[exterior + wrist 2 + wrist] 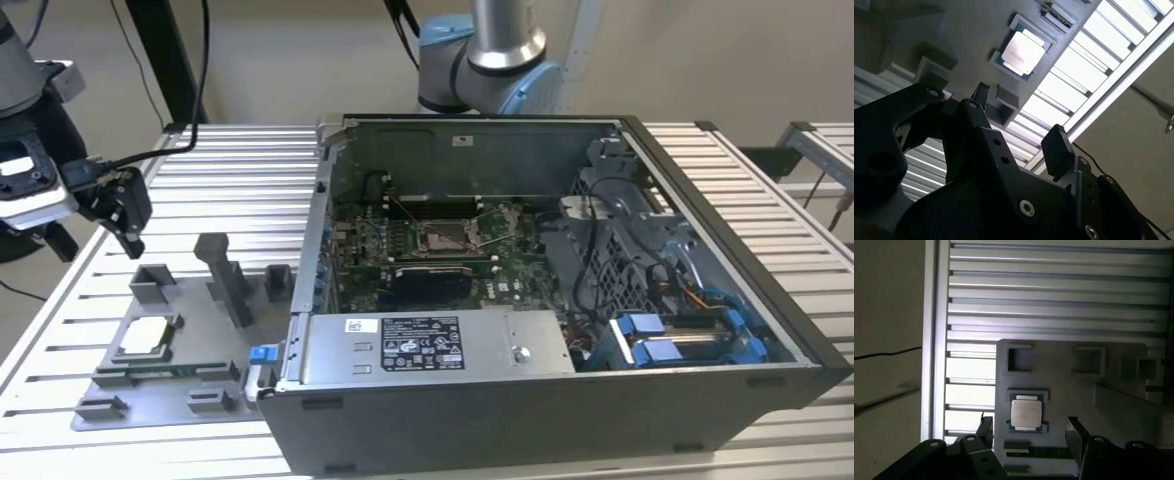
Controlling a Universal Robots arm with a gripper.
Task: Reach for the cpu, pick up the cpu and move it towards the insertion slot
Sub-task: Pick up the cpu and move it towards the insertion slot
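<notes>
Two black fingers (pixel 1074 432) of my gripper (pixel 1029 422) stand wide apart in both wrist views, gripping nothing. Beyond them the cpu (pixel 1026 412) lies flat in a pocket of the grey fixture (pixel 1054 370), pale face up and clear of the fingers. In the exterior view that fixture sits at the lower left of the frame on the slatted table (pixel 747 190), with the gripper hanging above it at the left edge. Farther off, mid-frame, the insertion slot (pixel 447 237) sits in the green board inside the open computer case (pixel 534 410).
</notes>
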